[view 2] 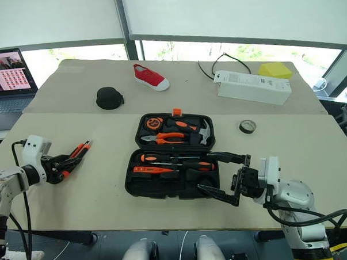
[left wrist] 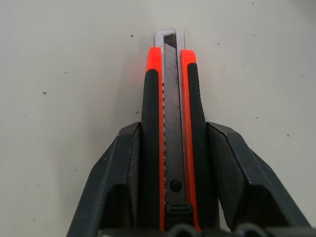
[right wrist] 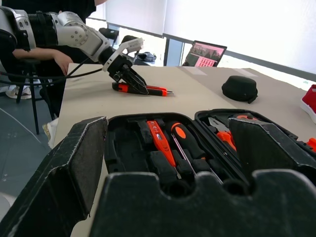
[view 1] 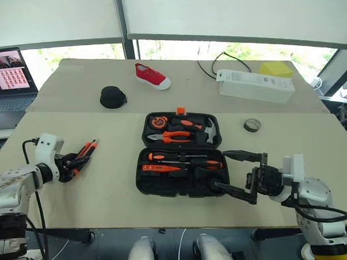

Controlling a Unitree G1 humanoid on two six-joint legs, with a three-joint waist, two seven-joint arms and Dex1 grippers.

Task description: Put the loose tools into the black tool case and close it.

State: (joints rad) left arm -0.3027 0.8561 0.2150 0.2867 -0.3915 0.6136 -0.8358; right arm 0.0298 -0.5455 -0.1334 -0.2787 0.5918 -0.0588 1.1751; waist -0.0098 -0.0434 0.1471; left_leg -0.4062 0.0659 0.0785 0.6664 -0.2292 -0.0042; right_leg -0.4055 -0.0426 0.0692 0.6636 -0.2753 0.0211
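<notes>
Black-and-orange utility knife (left wrist: 170, 133) lies flat on the table (view 1: 107, 196), well to the left of the case, tip pointing away from the left gripper (view 1: 77, 162). That gripper's black fingers (left wrist: 232, 177) sit either side of the knife body, pressed against its sides, so it is clamped on the knife, which looks to be resting on the table surface. Black tool case (view 1: 180, 154) is open flat near the middle of the table, orange latch at the far edge; the far half holds pliers, a tape measure and a hammer, the near half holds two screwdrivers (view 1: 183, 161) with black-and-orange handles in their slots. Right gripper (view 1: 240, 173) hovers just beside the near right corner of the case, pointing at it, fingers (view 1: 244, 155) spread wide with nothing between them. Further out: small black round pouch (view 1: 112, 97) and a red shoe (view 1: 153, 76) beyond the case, a roll of tape (view 1: 252, 125) to the right, a white box (view 1: 255, 85) and yellow pad (view 1: 275, 69) at the far right, a laptop (view 1: 9, 77) at the far left.
</notes>
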